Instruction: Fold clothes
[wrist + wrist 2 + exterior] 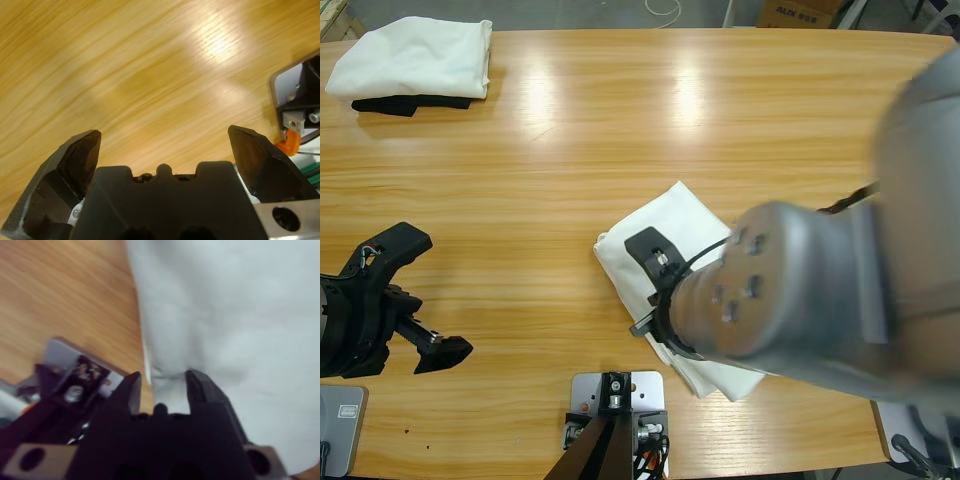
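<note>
Folded white T-shirt [665,225] lies lower centre-right on the wooden surface [620,130], mostly under the right arm, whose right hand [161,382] has its jaws open above the shirt's edge. Left hand [165,145], lower left, spread wide, holds nothing. Cotton looks light, limp, likely to sag; best taken at edges or corners; another folded white garment [415,55] sits upper left over something black [390,103].
</note>
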